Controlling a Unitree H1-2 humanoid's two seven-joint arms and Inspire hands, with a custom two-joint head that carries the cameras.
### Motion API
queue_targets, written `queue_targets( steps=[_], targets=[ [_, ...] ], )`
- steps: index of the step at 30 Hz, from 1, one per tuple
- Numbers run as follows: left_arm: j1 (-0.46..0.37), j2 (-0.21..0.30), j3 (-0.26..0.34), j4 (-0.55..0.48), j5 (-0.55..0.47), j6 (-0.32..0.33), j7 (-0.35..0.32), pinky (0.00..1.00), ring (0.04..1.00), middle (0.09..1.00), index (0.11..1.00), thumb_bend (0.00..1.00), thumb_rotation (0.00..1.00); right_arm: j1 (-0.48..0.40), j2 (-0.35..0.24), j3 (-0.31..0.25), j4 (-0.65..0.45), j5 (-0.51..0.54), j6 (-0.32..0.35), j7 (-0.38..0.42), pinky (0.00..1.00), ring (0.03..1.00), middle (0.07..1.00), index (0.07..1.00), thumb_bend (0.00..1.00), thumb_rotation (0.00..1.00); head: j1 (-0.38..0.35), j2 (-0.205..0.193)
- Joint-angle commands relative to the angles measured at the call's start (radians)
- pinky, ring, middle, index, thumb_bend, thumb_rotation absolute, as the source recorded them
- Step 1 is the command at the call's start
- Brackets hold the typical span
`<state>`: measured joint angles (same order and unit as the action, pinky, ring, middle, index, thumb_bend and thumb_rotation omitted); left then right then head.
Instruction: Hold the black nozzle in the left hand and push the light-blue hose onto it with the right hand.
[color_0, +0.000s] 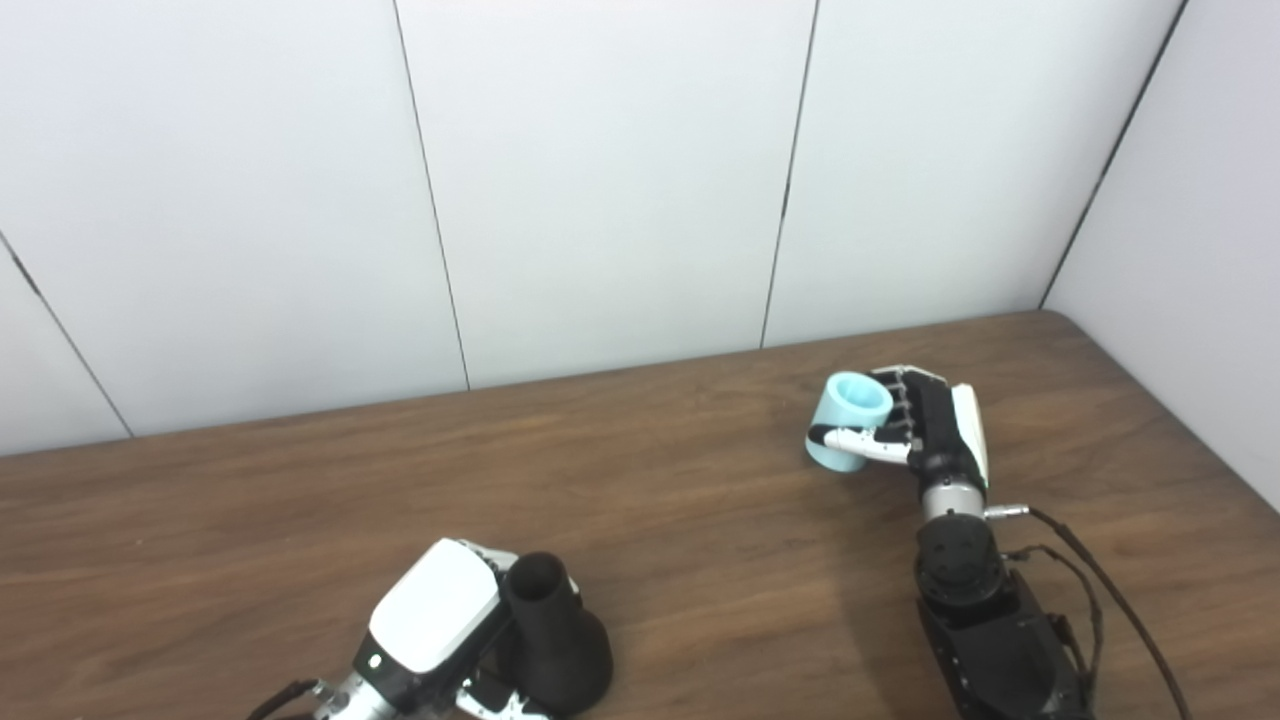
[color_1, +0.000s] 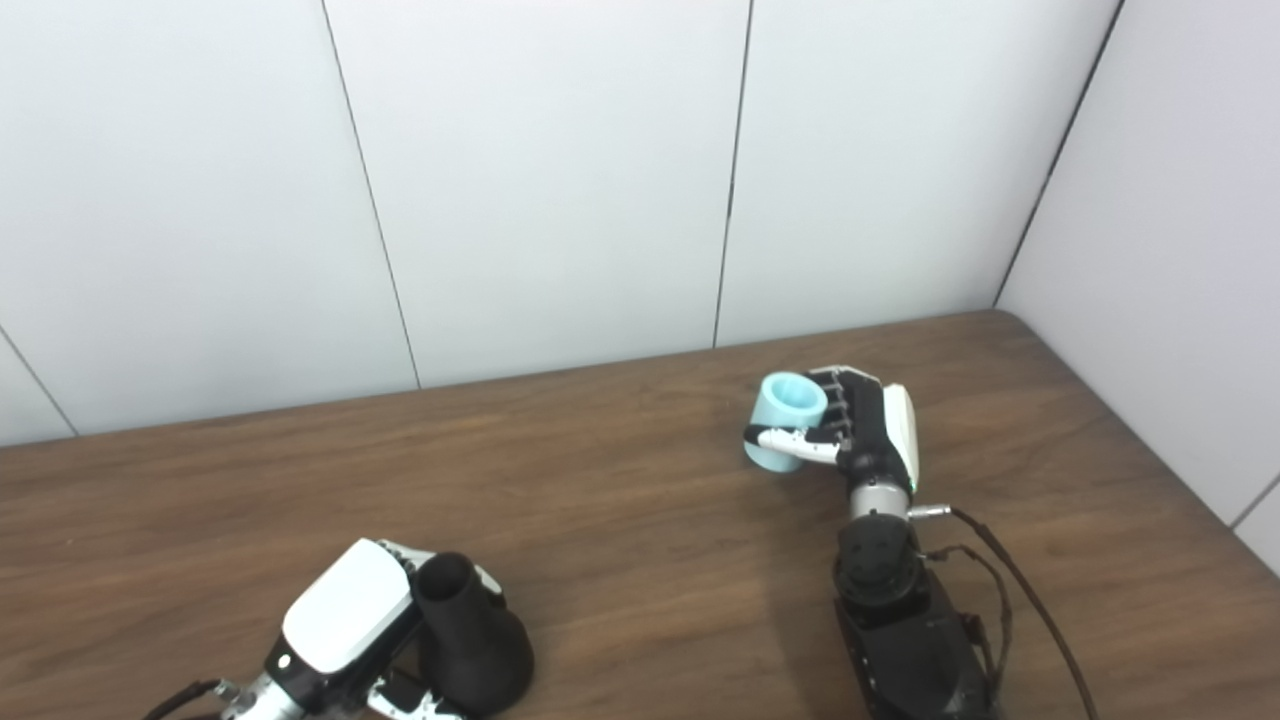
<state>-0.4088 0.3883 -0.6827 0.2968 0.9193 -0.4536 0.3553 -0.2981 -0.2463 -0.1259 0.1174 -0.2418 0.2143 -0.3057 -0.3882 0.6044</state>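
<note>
Fingers (color_0: 480, 700) of the left hand (color_0: 440, 615) wrap the black nozzle (color_0: 555, 640) at the near left of the desk (color_0: 700, 560), gripping it against the palm with its wide skirt low and its narrow open mouth tilted up and away, toward the back wall. Well apart to the right and farther back, the right hand (color_0: 925, 430) has closed its fingers around the light-blue hose (color_0: 848, 420), a short tube whose open end faces up and slightly back, its long axis leaning slightly right. As I judge it, joining them turns on that gap and on the axes: the hose lies up and right of the nozzle mouth, and must be tipped to face it. Both eye views show the nozzle's skirt clear of the picture's bottom edge.
</note>
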Motion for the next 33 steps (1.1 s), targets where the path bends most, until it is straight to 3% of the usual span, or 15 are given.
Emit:
queue_targets(
  steps=[1, 5, 9, 18, 26, 29, 33],
  targets=[
    [0.089, -0.04, -0.043, 0.037, 0.038, -0.009, -0.014, 0.23, 0.352, 0.455, 0.537, 0.49, 0.0, -0.015, 0.002, 0.015, -0.111, -0.018, 0.015, 0.027, 0.32, 0.406, 0.489, 0.513, 0.52, 0.0, 0.014, 0.003],
    [0.091, -0.052, -0.038, 0.044, 0.041, -0.011, -0.008, 0.19, 0.393, 0.482, 0.496, 0.5, 0.0, 0.003, 0.024, 0.042, -0.249, -0.015, 0.061, 0.082, 0.34, 0.414, 0.49, 0.514, 0.52, 0.0, 0.044, 0.007],
    [0.094, -0.065, -0.031, 0.041, 0.044, -0.006, -0.023, 0.2, 0.345, 0.434, 0.53, 0.49, 0.0, 0.013, 0.033, 0.065, -0.359, -0.016, 0.091, 0.137, 0.33, 0.414, 0.495, 0.517, 0.52, 0.0, 0.081, 0.016],
    [0.094, -0.087, -0.027, 0.051, 0.075, 0.004, -0.016, 0.19, 0.34, 0.429, 0.529, 0.49, 0.0, 0.03, 0.049, 0.102, -0.523, -0.008, 0.138, 0.244, 0.33, 0.415, 0.491, 0.516, 0.52, 0.0, 0.147, 0.027],
    [0.092, -0.103, -0.025, 0.077, 0.115, 0.019, 0.008, 0.18, 0.341, 0.427, 0.527, 0.49, 0.0, 0.059, 0.056, 0.179, -0.619, -0.044, 0.115, 0.319, 0.32, 0.403, 0.484, 0.528, 0.52, 0.0, 0.177, 0.03],
    [0.091, -0.108, -0.021, 0.086, 0.112, 0.023, 0.006, 0.18, 0.385, 0.474, 0.496, 0.5, 0.0, 0.069, 0.063, 0.2, -0.629, -0.067, 0.101, 0.325, 0.3, 0.387, 0.484, 0.534, 0.51, 0.0, 0.184, 0.027],
    [0.084, -0.113, -0.014, 0.106, 0.128, 0.026, 0.039, 0.18, 0.344, 0.43, 0.528, 0.49, 0.0, 0.084, 0.063, 0.221, -0.622, -0.087, 0.059, 0.327, 0.26, 0.368, 0.487, 0.528, 0.51, 0.0, 0.19, 0.029]
  ],
)
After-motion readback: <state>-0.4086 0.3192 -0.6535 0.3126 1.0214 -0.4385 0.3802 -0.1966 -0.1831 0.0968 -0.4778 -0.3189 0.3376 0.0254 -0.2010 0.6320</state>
